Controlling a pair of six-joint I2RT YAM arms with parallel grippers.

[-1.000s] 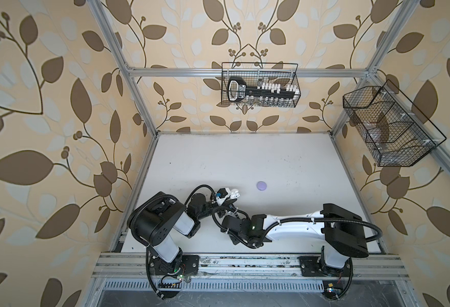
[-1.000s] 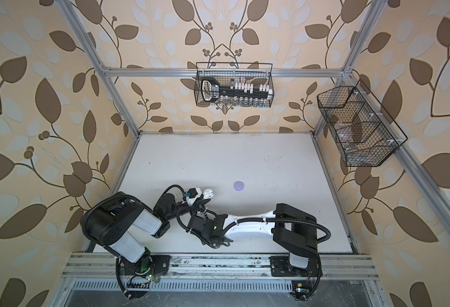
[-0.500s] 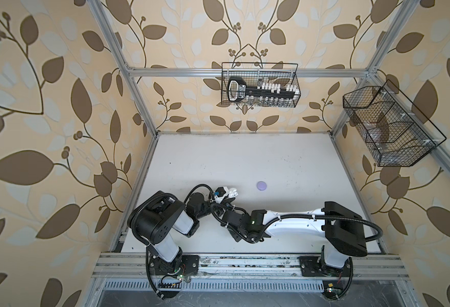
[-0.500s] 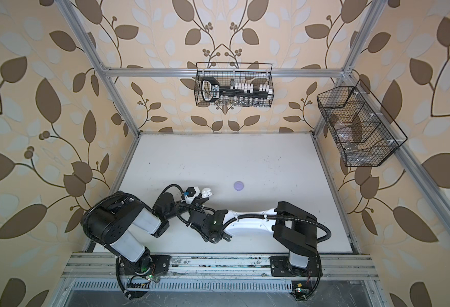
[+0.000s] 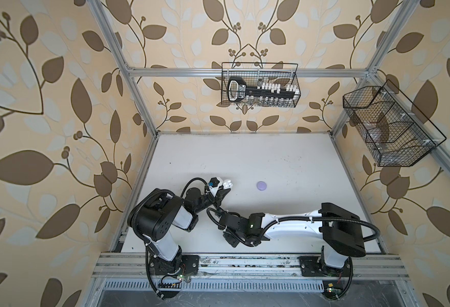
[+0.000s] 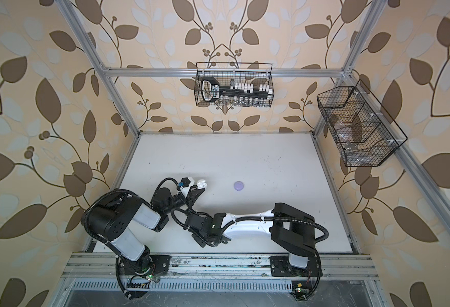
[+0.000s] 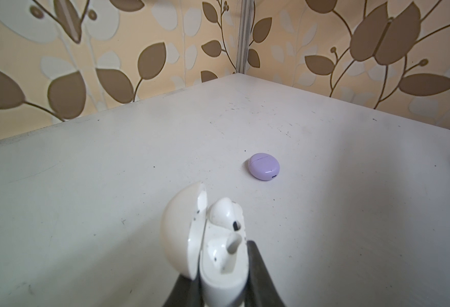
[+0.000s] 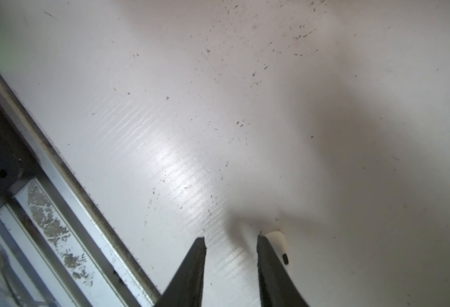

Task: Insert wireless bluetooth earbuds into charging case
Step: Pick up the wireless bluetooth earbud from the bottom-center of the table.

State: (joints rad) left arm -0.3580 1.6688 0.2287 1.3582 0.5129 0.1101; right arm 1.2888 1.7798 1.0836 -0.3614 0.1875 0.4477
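So the white charging case [image 7: 181, 234] is a glossy rounded clamshell with its lid flipped open. We can see one white earbud [image 7: 225, 214] seated inside, smooth plastic with a small dark dot. We can't tell whether the other slot is filled. The left jaws are clamped on the case's lower half.

A second white earbud [image 8: 276, 240] lies on the bench [image 5: 245, 159], right against the outside of one dark finger [image 8: 267, 271] of the right jaws. Those stand a narrow way apart with nothing between them.

There's also a closed lavender case [image 5: 261, 185], a shiny flat pebble, sitting apart from the white one.

The bench is matte white, scuffed and speckled with dark flecks. It's edged by aluminium rails, with beige leaf-print wallpaper all round. We see a black wire basket [image 5: 259, 85] on the back wall.

The left arm [image 5: 162, 215] is folded up tight. The right arm [image 5: 287, 228] lies low, stretched along the bench's front.
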